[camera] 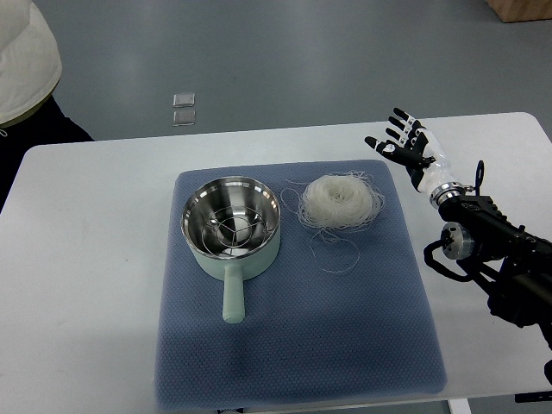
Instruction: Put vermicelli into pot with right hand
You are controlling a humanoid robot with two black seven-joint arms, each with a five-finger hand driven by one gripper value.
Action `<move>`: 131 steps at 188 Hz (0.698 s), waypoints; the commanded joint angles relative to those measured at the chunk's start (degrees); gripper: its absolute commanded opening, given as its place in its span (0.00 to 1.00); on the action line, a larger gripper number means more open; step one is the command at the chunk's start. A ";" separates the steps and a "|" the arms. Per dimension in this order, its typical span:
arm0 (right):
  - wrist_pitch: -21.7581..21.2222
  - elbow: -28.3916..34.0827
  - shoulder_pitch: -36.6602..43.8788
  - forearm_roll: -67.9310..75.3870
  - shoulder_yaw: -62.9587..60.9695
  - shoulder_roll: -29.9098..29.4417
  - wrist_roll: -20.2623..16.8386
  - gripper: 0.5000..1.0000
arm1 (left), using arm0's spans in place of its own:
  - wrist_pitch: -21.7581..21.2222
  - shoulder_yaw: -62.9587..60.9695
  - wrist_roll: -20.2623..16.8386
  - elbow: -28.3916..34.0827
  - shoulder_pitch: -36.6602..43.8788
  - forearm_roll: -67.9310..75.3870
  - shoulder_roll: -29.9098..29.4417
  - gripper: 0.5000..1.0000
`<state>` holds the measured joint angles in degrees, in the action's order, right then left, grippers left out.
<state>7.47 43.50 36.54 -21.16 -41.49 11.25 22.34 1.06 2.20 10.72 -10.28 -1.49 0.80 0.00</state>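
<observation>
White vermicelli (340, 200) beside the pot (231, 226), apparently untouched; right hand (409, 147) well apart, fingers spread, empty.

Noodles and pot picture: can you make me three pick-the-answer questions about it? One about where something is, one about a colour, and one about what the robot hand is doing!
1. Where is the vermicelli?
A. inside the pot
B. on the blue mat, beside the pot
C. in the robot's hand

2. What colour is the outside of the pot?
A. red
B. black
C. pale green

3. What is the right hand doing?
A. open, holding nothing
B. gripping the pot handle
C. squeezing the noodles

Answers:
1. B, the white nest lies on the blue mat, on the picture's right of the pot.
2. C, its wall and handle are pale green, with a shiny metal inside.
3. A, its fingers are spread above the table, apart from the noodles and pot.
</observation>
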 commanded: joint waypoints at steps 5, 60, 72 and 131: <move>0.00 0.00 0.02 -0.02 0.00 0.00 -0.01 0.85 | -0.01 0.00 0.00 0.00 0.00 -0.01 0.00 1.00; -0.09 0.09 0.28 -1.25 0.09 0.18 -0.01 0.85 | -0.01 0.00 0.00 0.09 0.00 -0.01 0.00 1.00; -0.09 0.18 0.28 -1.95 0.09 0.27 -0.01 0.85 | -0.01 0.00 0.00 0.09 0.00 -0.01 0.00 1.00; -0.18 0.35 0.72 -6.79 0.18 0.27 -0.01 0.85 | -0.01 0.00 0.00 0.09 0.00 -0.01 0.00 1.00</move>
<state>7.33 43.77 37.14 -26.64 -41.39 11.51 22.32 1.06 2.20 10.72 -10.19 -1.49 0.78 0.00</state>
